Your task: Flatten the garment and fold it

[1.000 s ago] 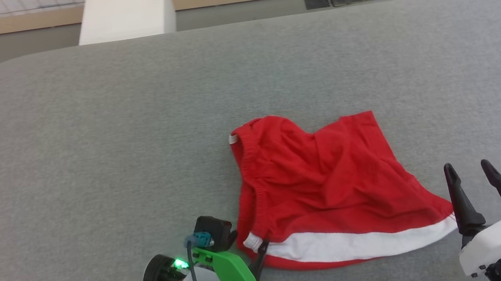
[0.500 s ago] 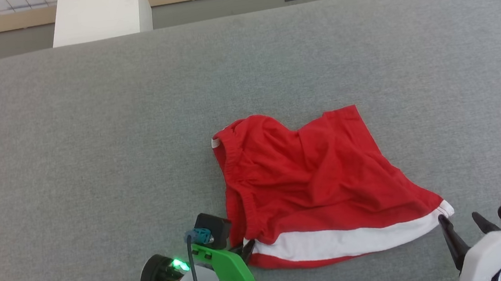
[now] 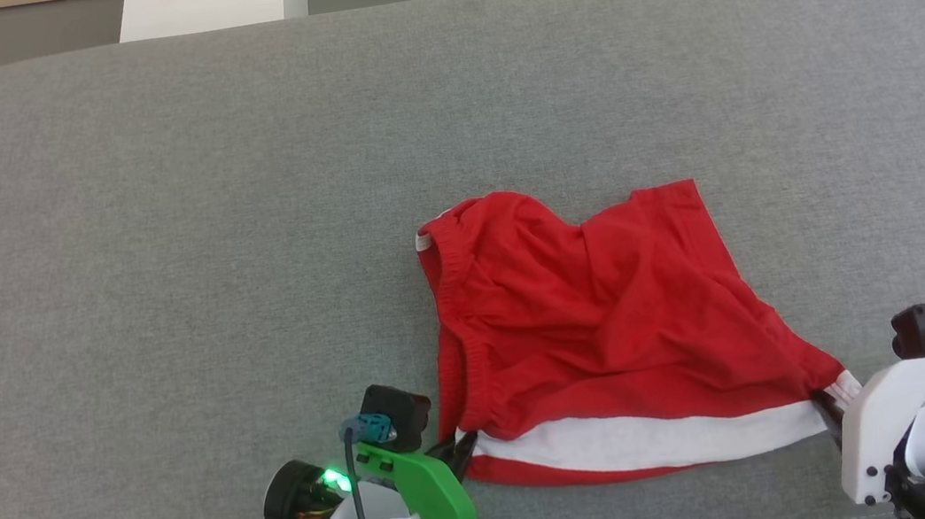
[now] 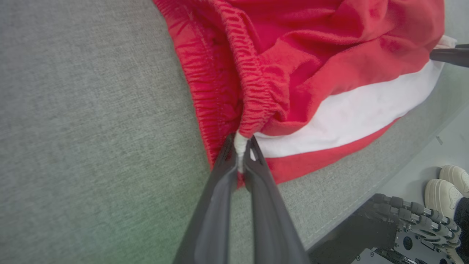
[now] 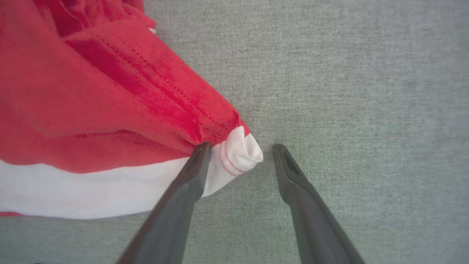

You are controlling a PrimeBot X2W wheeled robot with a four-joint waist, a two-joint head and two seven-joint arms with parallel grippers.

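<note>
The left hand [image 4: 240,146] pinches the red shorts [image 3: 596,322] by a waistband corner while the right hand [image 5: 241,146], fingers spread, straddles the hem corner, likely to stretch them flat.

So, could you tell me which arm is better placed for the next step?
Probably right: its open jaws straddle the shorts' white hem corner, needing only to close. The left jaws are shut on the waistband end.

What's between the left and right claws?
In the head view, the red shorts: their white stripe spans from left claw to right claw.
</note>
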